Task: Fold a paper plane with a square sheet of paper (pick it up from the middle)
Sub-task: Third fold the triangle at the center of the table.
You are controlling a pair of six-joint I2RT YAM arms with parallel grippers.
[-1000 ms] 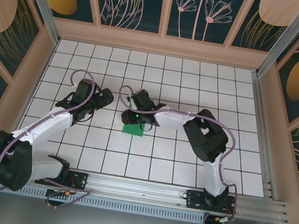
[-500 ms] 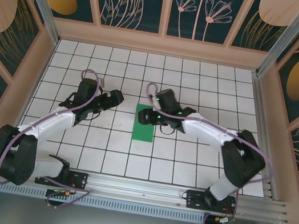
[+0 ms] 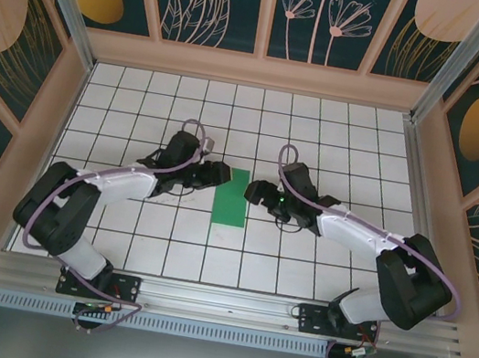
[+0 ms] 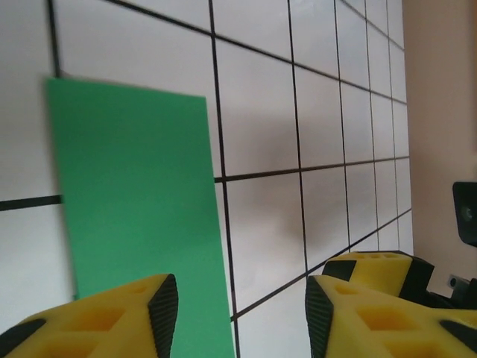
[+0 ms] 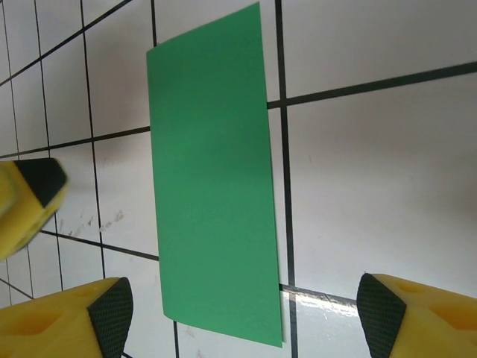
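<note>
The square sheet of paper point(image 3: 233, 198) lies flat on the tiled table as a bright-green folded strip, one tile wide and two long. My left gripper point(image 3: 220, 175) hovers at the strip's upper left edge and my right gripper point(image 3: 255, 190) at its upper right edge, facing each other. In the left wrist view the paper point(image 4: 134, 216) runs under the left finger, and the left gripper point(image 4: 240, 309) stands open and holds nothing. In the right wrist view the paper point(image 5: 212, 179) lies in front of the wide-open right gripper point(image 5: 242, 309), untouched. No paper plane shape is formed.
The white grid table point(image 3: 323, 129) is fenced by a low wooden wall point(image 3: 258, 71) on three sides, with a metal rail point(image 3: 218, 300) at the near edge. A yellow finger of the left gripper point(image 5: 30, 201) shows beyond the paper in the right wrist view.
The right gripper let go of the paper, opened wider and drew back to the right. The paper now lies as a long strip. The left gripper moved right to it, its jaws narrowing.
</note>
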